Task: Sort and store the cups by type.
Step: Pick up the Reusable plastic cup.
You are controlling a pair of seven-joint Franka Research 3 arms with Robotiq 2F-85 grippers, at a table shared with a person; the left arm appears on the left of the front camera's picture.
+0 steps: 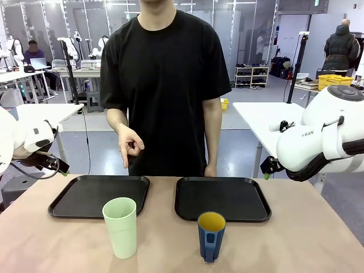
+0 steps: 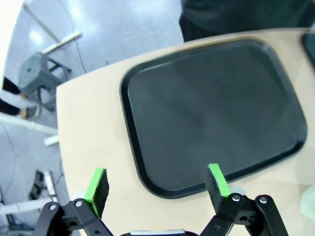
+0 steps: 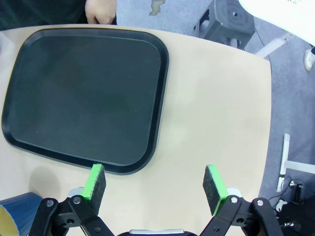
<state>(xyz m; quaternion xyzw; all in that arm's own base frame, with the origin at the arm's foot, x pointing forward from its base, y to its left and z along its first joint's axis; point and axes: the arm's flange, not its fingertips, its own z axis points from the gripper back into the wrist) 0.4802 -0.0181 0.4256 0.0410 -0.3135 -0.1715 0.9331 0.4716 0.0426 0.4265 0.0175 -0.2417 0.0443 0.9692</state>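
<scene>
Front view: pale-green tumbler (image 1: 120, 227) stands upright on the bare table (image 1: 307, 227), just in front of the left tray (image 1: 74, 199). Dark-blue mug (image 1: 211, 235) stands upright in front of the right tray (image 1: 227, 199), handle turned toward my side, yellow inside showing. The cups are well apart from each other, and I see nothing on either tray.

Left gripper (image 2: 156, 177): jaws spread wide, nothing between them, hovering over the near corner of the left tray. Right gripper (image 3: 153, 179): jaws spread as well, holding nothing, above the table just beside the right tray; I see the mug's rim at the lower corner of that wrist view.

Person stands at the far side, one hand (image 1: 131, 145) raised with a finger pointing down, the other hand (image 1: 211, 170) at the table's edge
</scene>
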